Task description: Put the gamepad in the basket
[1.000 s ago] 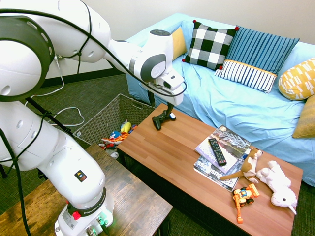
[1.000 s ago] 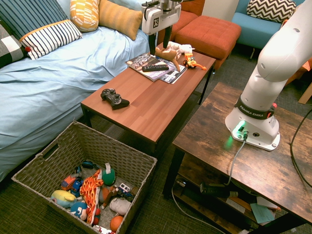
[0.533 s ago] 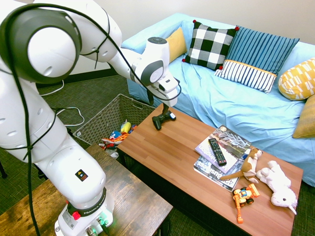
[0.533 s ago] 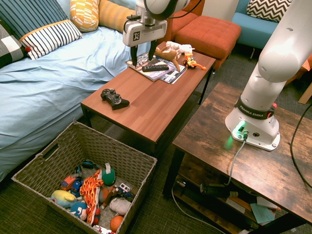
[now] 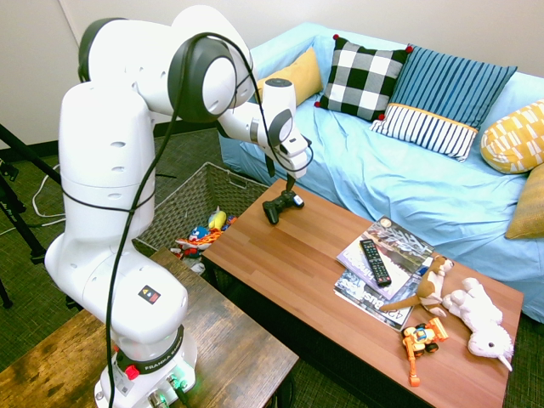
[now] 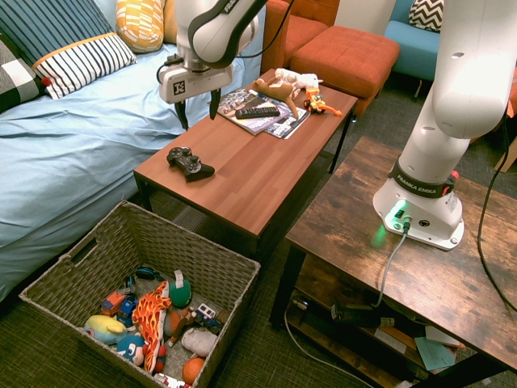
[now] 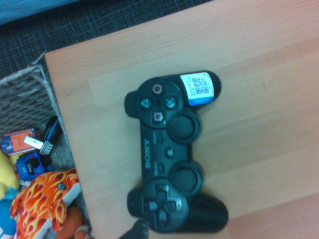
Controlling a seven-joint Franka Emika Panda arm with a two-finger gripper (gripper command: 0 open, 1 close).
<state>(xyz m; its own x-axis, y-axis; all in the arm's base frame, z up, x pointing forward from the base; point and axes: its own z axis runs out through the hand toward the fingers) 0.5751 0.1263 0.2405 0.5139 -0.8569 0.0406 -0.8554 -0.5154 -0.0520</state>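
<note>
A light blue sofa [image 5: 408,170] stands behind a long wooden coffee table [image 5: 323,280]. At 12 o'clock of the table lie a checked cushion [image 5: 364,78] and a striped cushion [image 5: 442,98]. Dark green carpet [image 5: 170,166] covers the floor. An orange ottoman [image 6: 343,56] stands nearby.

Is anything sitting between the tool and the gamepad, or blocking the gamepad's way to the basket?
Nothing visible. The open tool hangs above the gamepad with only air between. The basket sits on the floor past the table's end, open-topped, toys covering part of its bottom.
</note>
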